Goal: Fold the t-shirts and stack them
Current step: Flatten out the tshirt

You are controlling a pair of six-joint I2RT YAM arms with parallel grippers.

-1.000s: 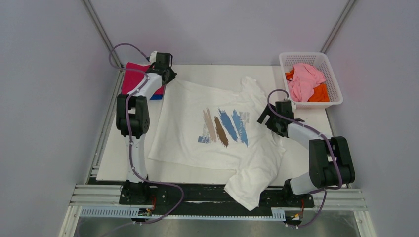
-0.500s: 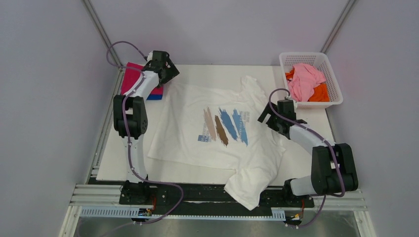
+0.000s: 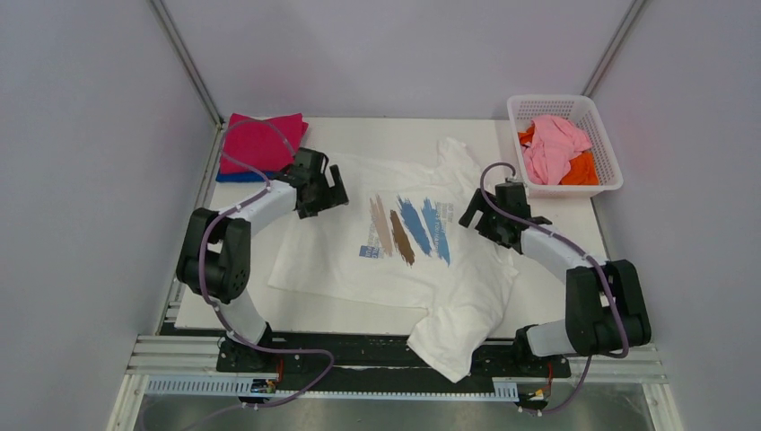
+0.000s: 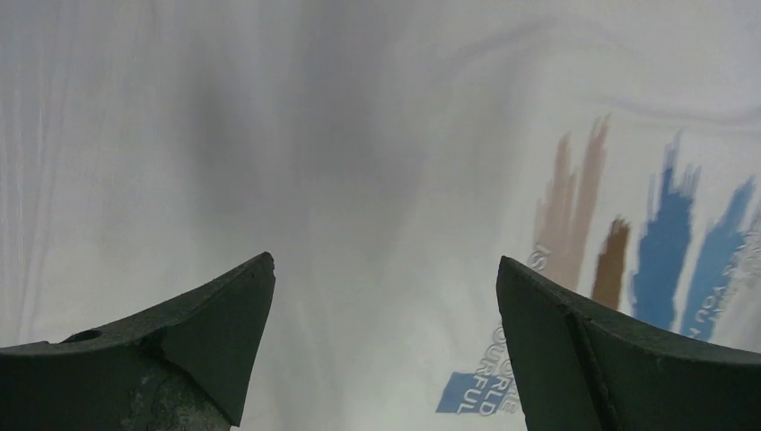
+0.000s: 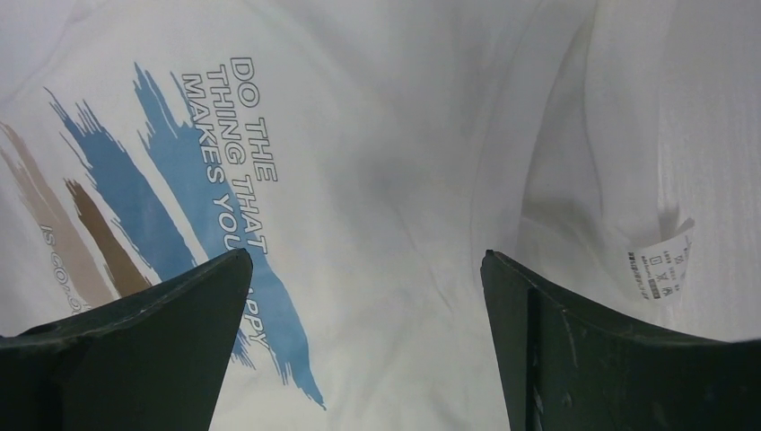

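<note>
A white t-shirt (image 3: 341,256) with blue and brown brush strokes (image 3: 408,229) lies spread print-up on the table, and one sleeve (image 3: 449,346) droops over the near edge. My left gripper (image 3: 332,190) hovers open over the shirt's left half, nothing between its fingers (image 4: 384,260). At the shirt's right side my right gripper (image 3: 474,215) is open over the cloth beside the print (image 5: 366,253); a care label (image 5: 660,265) shows nearby. A folded magenta t-shirt (image 3: 260,144) rests on a blue one (image 3: 235,177) at the far left corner.
A white lattice basket (image 3: 599,130) at the far right holds a crumpled pale pink t-shirt (image 3: 552,148) and an orange one (image 3: 583,169). The white table board (image 3: 556,287) shows bare to the right of the shirt. Grey walls close in both sides.
My left gripper opened at the shirt's far left corner, then swung right and nearer over the shirt, uncovering the magenta stack. The right gripper shifted slightly left.
</note>
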